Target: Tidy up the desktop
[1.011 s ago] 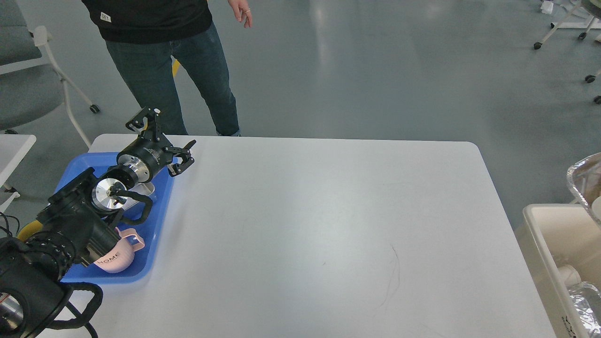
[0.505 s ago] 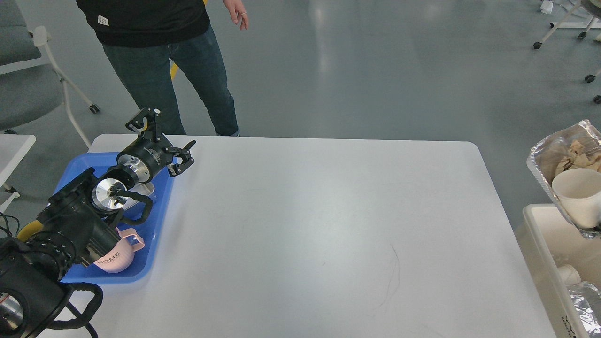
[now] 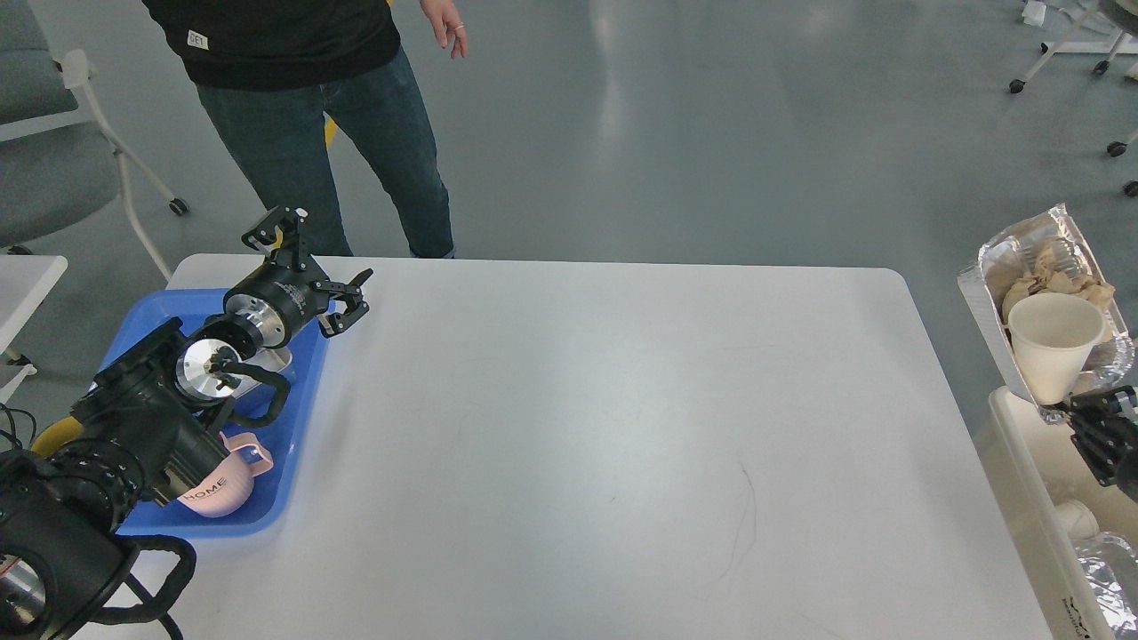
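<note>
The white desktop (image 3: 578, 427) is bare across its middle and right. My left gripper (image 3: 313, 264) is open and empty, raised over the far corner of the blue tray (image 3: 298, 436) at the desktop's left end. My right gripper (image 3: 1092, 413) comes in at the right edge, off the desktop. It is shut on the lower rim of a foil tray (image 3: 982, 284) and holds it tilted in the air. The foil tray carries a white paper cup (image 3: 1053, 342) and crumpled paper (image 3: 1058, 271).
The blue tray holds a pink mug (image 3: 222, 487) marked HOME and a pale cup (image 3: 277, 360), partly hidden by my left arm. A beige bin (image 3: 1022, 462) with foil and a white paper cup stands below my right gripper. A person (image 3: 302, 116) stands at the far left edge.
The foil tray with the cup has come up and leftward into view at the right edge, and my right gripper now shows under it. My left arm has barely moved.
</note>
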Robot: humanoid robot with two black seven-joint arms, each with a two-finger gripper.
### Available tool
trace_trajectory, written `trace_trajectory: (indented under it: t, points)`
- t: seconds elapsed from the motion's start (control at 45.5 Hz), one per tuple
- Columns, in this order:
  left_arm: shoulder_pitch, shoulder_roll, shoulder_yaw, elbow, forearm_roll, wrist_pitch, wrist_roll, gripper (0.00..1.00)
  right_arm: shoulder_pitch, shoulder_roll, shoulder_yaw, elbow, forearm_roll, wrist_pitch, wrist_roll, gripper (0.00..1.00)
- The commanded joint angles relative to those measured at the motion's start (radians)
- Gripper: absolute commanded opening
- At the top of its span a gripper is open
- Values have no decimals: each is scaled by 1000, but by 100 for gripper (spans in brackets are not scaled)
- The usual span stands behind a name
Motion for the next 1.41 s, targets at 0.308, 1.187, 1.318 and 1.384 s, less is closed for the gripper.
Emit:
trace_trajectory:
  t: [0.308, 1.187, 1.318, 1.384]
  points:
    - [0, -7, -2, 0, 1, 0, -2, 97, 27, -18, 1, -53, -1, 9, -5, 0]
    - [-1, -22, 0, 0, 1, 20, -2, 97, -171, -18, 18, -313, 108, 25, -19, 0]
    - [-1, -22, 0, 0, 1, 20, -2, 97, -206, -18, 18, -315, 120, 21, -24, 0]
    - [-3, -22, 0, 0, 1, 22, 0, 97, -226, -18, 18, -324, 132, 21, -24, 0]
